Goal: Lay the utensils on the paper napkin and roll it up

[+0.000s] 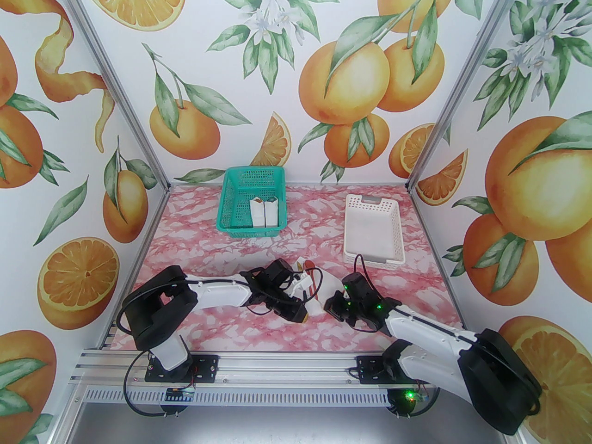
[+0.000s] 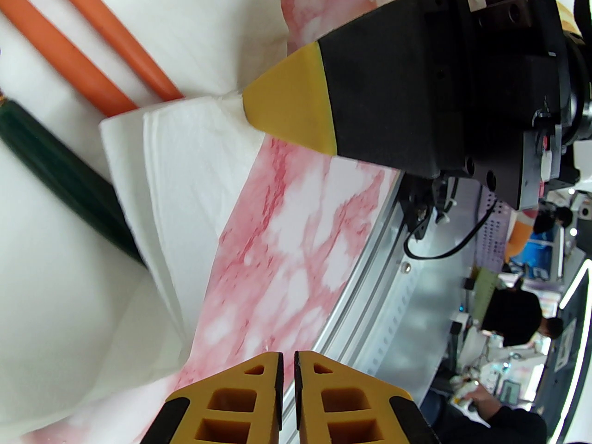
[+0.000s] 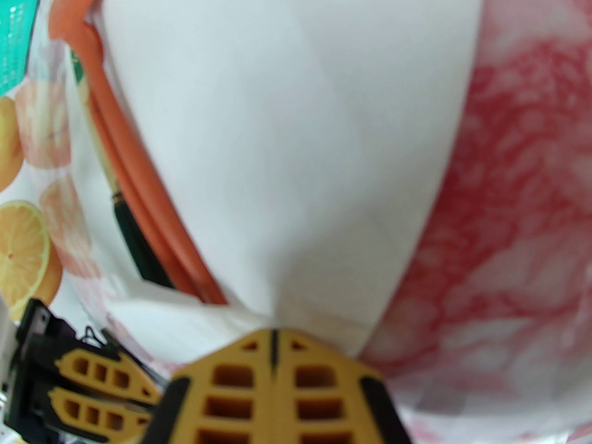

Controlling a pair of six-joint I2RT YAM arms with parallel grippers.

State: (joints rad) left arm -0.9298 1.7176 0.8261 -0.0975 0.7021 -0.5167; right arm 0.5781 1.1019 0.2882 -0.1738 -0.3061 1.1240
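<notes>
The paper napkin (image 1: 325, 288) lies on the table between both grippers, one flap folded over the utensils (image 1: 313, 281). In the left wrist view two orange handles (image 2: 92, 58) and the dark knife handle (image 2: 60, 164) run under the folded napkin (image 2: 185, 164). The right wrist view shows the orange handles (image 3: 152, 211) and the dark knife (image 3: 138, 248) left of the napkin flap (image 3: 300, 155). My right gripper (image 3: 273, 336) is shut on the napkin's near edge; its yellow fingertip (image 2: 291, 104) pinches the folded corner. My left gripper (image 2: 287, 356) hovers over bare table beside the napkin, jaws nearly together, nothing between them.
A green basket (image 1: 226, 201) at the back holds two white wrapped bundles (image 1: 263, 212). A white basket (image 1: 348, 234) stands at the back right. The aluminium rail (image 1: 277, 363) runs along the near table edge, close behind both grippers.
</notes>
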